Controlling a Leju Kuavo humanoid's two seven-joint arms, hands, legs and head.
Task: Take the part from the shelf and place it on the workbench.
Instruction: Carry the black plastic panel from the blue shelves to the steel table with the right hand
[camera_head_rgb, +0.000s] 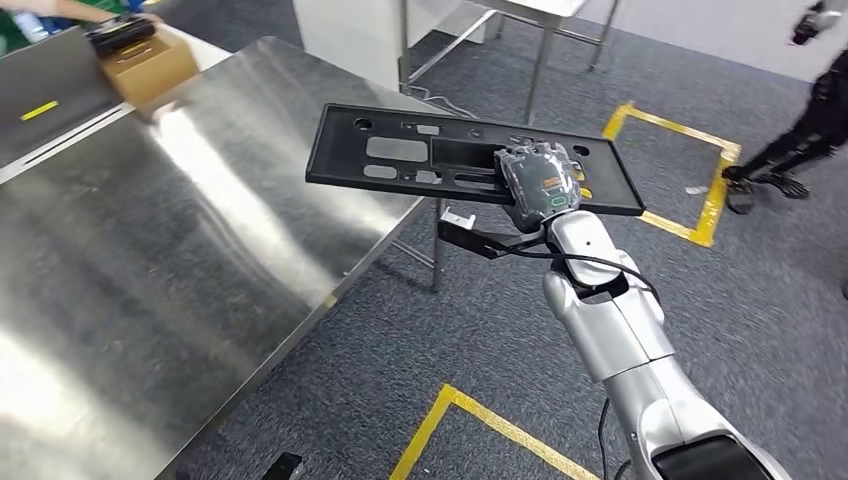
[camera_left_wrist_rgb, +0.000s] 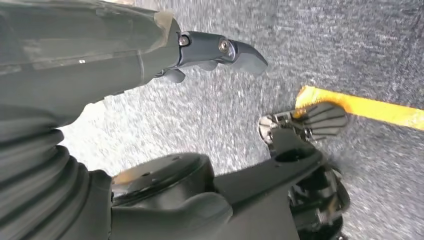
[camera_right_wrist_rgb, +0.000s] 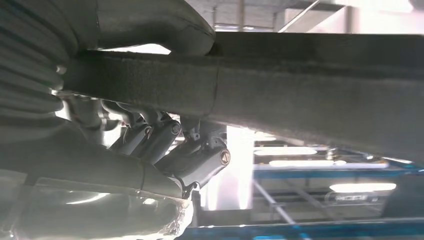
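The black plastic panel (camera_head_rgb: 470, 160), a long flat part with cut-outs, is held level in the air, its far end just over the corner of the steel bench (camera_head_rgb: 180, 260) and the rest above grey carpet. The right hand (camera_head_rgb: 541, 185) grips its near edge: fingers on top, thumb underneath, as the right wrist view shows. The left hand (camera_left_wrist_rgb: 150, 55) hangs over the floor holding nothing, its fingers spread open. The carry step looks underway; next the panel must travel further over the bench, lower flat, then be released. A cardboard box (camera_head_rgb: 150, 62) sits at the bench's far end.
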